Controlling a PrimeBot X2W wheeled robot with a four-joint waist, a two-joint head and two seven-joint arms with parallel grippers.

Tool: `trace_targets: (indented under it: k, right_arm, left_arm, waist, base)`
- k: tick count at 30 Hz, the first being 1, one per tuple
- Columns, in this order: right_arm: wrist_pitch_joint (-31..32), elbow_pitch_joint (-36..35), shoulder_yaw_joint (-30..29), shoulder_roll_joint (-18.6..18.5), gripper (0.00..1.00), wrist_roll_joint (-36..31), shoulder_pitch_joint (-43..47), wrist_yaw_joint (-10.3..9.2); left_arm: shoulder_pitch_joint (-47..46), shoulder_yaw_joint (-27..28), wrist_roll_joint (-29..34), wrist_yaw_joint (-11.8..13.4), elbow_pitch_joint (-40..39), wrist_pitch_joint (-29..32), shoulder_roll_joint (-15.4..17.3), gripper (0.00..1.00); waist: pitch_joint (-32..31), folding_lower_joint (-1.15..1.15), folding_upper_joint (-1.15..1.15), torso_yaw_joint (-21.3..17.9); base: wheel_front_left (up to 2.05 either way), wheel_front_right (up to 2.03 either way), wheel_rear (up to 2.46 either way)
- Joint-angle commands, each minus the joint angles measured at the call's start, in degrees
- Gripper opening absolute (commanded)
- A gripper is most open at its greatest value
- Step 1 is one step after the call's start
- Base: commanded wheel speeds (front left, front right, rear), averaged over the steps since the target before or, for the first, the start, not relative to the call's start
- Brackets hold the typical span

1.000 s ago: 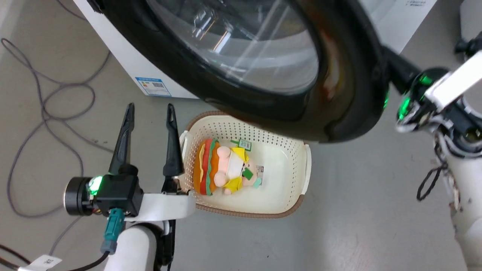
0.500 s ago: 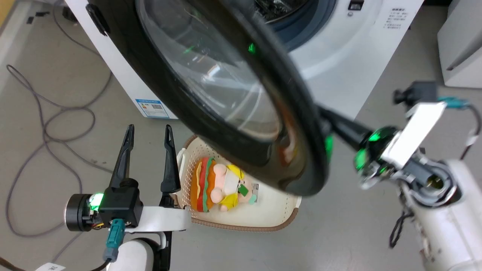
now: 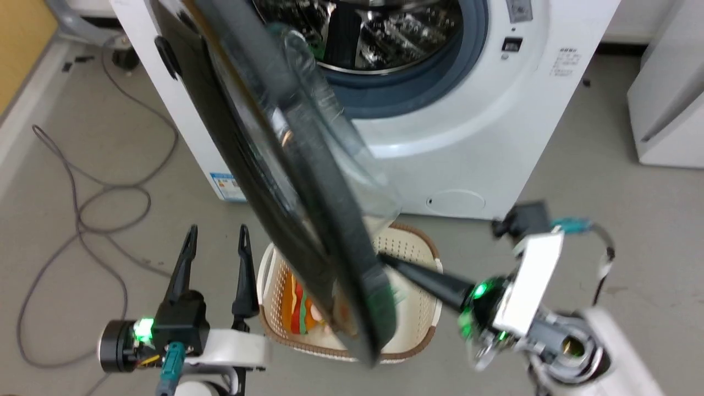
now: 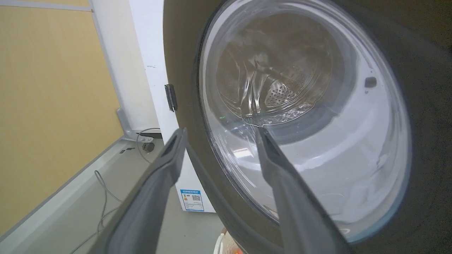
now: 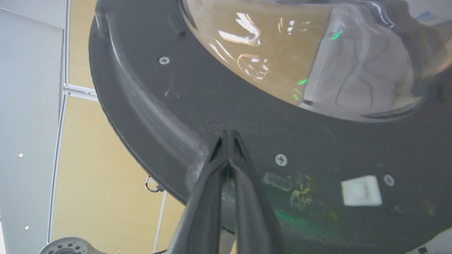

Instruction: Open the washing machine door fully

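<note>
The white washing machine [image 3: 467,148] stands at the top of the head view, its steel drum [image 3: 385,33] exposed. The glossy black washing machine door [image 3: 319,209] hangs nearly edge-on, running from the upper left down to the centre. My right gripper [image 3: 385,258] is shut, and its tip rests against the door's inner face [image 5: 317,141], just below the glass bowl [image 5: 317,53]. Nothing is held between the right gripper [image 5: 229,133] fingers. At the lower left my left gripper [image 3: 216,234] stands open, apart from the door. In its own view the left gripper [image 4: 219,131] faces the door's outer glass [image 4: 300,106].
A cream perforated basket [image 3: 423,247] holding a burger-shaped plush toy [image 3: 300,308] sits on the floor under the door's lower edge. Grey cables [image 3: 82,203] loop over the floor at the left. Another white appliance [image 3: 671,110] stands at the right. A blue label [image 3: 225,187] marks the machine's lower left.
The door has swung further out, from face-on to nearly edge-on, uncovering the drum. My right gripper followed it leftward against its inner side. The head camera shifted; the left gripper stayed open.
</note>
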Motion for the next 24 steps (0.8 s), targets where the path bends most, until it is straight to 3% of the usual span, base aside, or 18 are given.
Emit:
trace_targets:
  k: [1, 8, 14, 19, 24]
  right_arm:
    - [0.4, -0.3, 0.5, 0.7, 0.0, 0.4, 1.7, 0.06]
    - [0.6, -0.8, 3.2, 2.6, 0.0, 0.7, 6.7, 0.06]
    - [-2.2, -1.4, 2.1, 3.5, 0.0, 0.8, 9.8, 0.06]
    - [-9.8, -3.5, -2.9, 3.8, 0.0, -1.0, 11.5, 0.06]
    - [-21.5, -7.5, -7.3, 3.4, 0.0, -8.4, 11.9, 0.06]
  left_arm:
    - [0.8, 0.3, 0.3, -0.1, 0.3, -0.3, 0.3, 1.0]
    - [3.2, 1.1, 0.3, -0.4, 1.0, -0.3, 0.7, 1.0]
    - [5.0, 1.6, 0.1, -0.7, 1.8, -0.3, 0.7, 1.0]
    - [6.3, 1.9, 0.1, -1.1, 2.3, -0.3, 0.8, 1.0]
    - [6.7, 2.3, 0.2, -1.5, 2.2, -0.3, 0.9, 1.0]
  waist:
    - [-1.0, 0.01, 0.0, 0.0]
    - [-4.0, 0.01, 0.0, -0.1]
    - [-6.1, 0.01, 0.0, -0.4]
    - [-7.9, 0.01, 0.0, -0.8]
    - [-8.6, 0.01, 0.0, -1.2]
  base:
    - [0.0, 0.0, 0.0]
    - [0.0, 0.0, 0.0]
    - [0.0, 0.0, 0.0]
    - [0.0, 0.0, 0.0]
    - [0.0, 0.0, 0.0]
